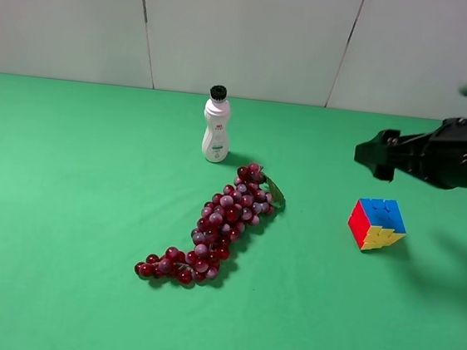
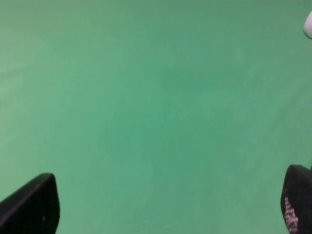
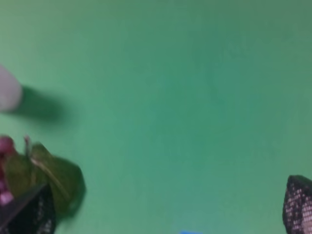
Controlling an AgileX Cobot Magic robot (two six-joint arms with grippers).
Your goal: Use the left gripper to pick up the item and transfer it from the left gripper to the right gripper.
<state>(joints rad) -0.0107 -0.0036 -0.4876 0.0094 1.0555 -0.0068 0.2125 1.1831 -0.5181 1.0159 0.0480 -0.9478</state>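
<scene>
The item, a small puzzle cube with blue, red and yellow faces showing, rests tilted on the green table at the right. My right gripper hovers above and just behind it, pointing left. In the right wrist view its jaws stand wide with nothing between them, and a thin blue sliver of the cube shows at the frame's edge. The left arm is out of the exterior high view. In the left wrist view the left gripper is open over bare green cloth, with only its two black fingertips showing.
A white bottle with a black cap stands at the back centre. A bunch of red grapes with a green leaf lies diagonally across the middle. The table is covered in green cloth.
</scene>
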